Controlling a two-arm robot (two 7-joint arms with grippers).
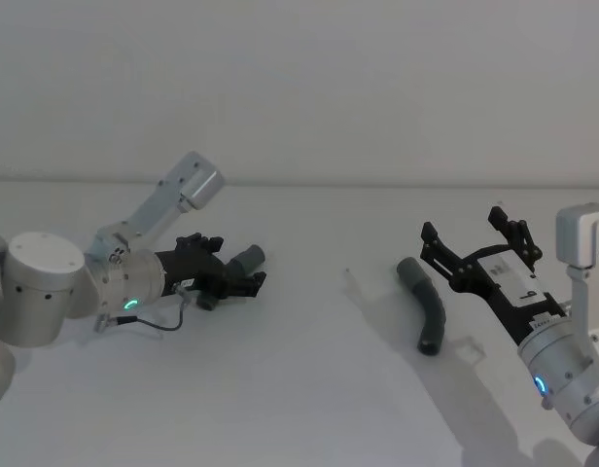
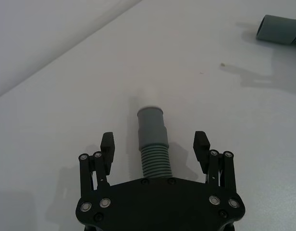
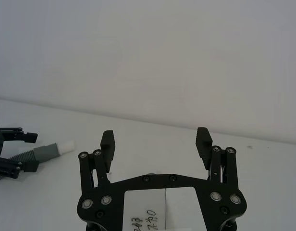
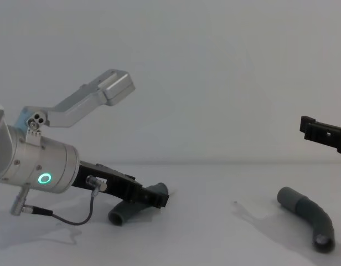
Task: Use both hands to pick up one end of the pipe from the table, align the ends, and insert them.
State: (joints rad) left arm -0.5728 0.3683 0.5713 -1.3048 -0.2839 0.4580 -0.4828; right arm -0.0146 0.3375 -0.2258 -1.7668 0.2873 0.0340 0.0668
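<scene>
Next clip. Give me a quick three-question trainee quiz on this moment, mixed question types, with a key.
1. True or false: the left gripper is shut on the first pipe piece that lies between its fingers.
2. Choose one. Near the second pipe piece, the right gripper is: A) shut on it; B) open and clear of it; C) shut and empty.
3. Fill in: the narrow tip of the first pipe piece is ____ in colour.

Key: 1 false, the fingers stand apart on either side of the piece, with a gap on each side. 2 B. 3 white.
</scene>
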